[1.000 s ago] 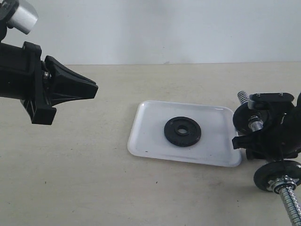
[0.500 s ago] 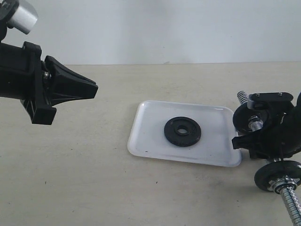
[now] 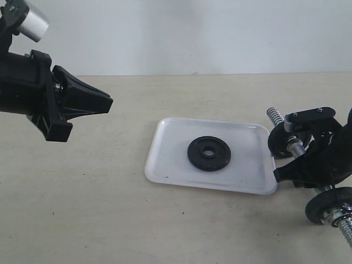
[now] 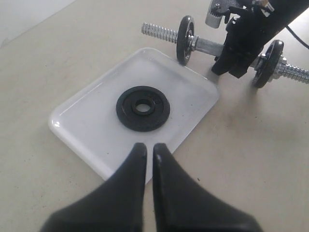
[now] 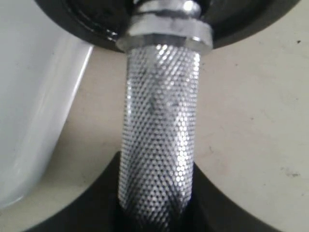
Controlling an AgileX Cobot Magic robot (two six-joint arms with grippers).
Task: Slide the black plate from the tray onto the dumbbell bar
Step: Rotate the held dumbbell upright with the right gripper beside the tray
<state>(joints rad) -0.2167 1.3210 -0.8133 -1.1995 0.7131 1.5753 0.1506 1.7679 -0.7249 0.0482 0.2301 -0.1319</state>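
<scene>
1. Currently the black plate [image 3: 208,153] lies flat in the middle of the tray [image 3: 165,165] (hole up, nothing touching it).
2. Just beside the tray's right edge is the dumbbell bar [image 5: 159,121], with one disc [image 4: 186,38] near a tray corner.
3. Right gripper [image 3: 302,151] is clamped on the bar's knurled middle, between the two discs.
4. Left gripper [image 4: 146,147] hovers off to the left, fingers nearly together, holding nothing.

Lab-like test bench: bare beige tabletop [image 3: 110,209], plain white wall [image 3: 192,33].

dumbbell bar [image 3: 295,147]: far end swung left, near end right | tray [image 3: 170,159] with black plate [image 3: 220,157]: nudged left
</scene>
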